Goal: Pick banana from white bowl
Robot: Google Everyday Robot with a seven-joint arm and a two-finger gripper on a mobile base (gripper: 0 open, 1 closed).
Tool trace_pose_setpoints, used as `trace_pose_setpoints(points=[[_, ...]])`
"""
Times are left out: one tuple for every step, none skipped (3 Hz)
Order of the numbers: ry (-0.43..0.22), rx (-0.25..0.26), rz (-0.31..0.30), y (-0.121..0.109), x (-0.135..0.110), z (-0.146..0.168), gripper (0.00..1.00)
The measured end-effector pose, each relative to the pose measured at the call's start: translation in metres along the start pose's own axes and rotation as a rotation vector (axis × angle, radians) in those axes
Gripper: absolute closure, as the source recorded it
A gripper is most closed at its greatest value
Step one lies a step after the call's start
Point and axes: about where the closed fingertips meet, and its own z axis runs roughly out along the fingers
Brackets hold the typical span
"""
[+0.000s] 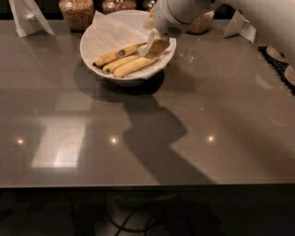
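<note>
**Camera view: catalogue of table, bowl and gripper**

1. Table (193,115): grey and glossy, filling most of the frame. Ceiling lights are reflected in it, and the arm's dark shadow (152,133) is cast across the centre.
2. White bowl (120,79): wide and shallow, placed upper centre-left on the table and lined with a sheet of white paper (108,32).
3. Banana (133,67): the longest of three, nearly straight, laid nearest the front rim of the bowl on the paper. Its thin stem is pointed up and right, toward the gripper.
4. Stubby banana (117,64): laid just behind item 3, touching it along its side.
5. Stickered banana (110,56): laid furthest back, with a dark blue sticker.
6. Gripper (156,50): tan-tipped, lowered into the right side of the bowl at the right-hand ends of the bananas. It is about half open and closing; whether any banana is touched cannot be told.
7. Arm (184,14): white, entering from the upper right.
8. Glass jars (77,11): filled with grain and ranged along the top edge behind the bowl.
9. Folded white cards (27,18): one upper left, another upper right.
10. Dark mat (279,62): seen at the right edge.
</note>
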Motion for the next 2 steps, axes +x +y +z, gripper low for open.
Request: trace_pose_setpoints(points=[[0.067,0.024,-0.032,-0.008,0.009,0.005,0.57],[0.101,0.036,-0.003,-0.013,0.038,0.018,0.56]])
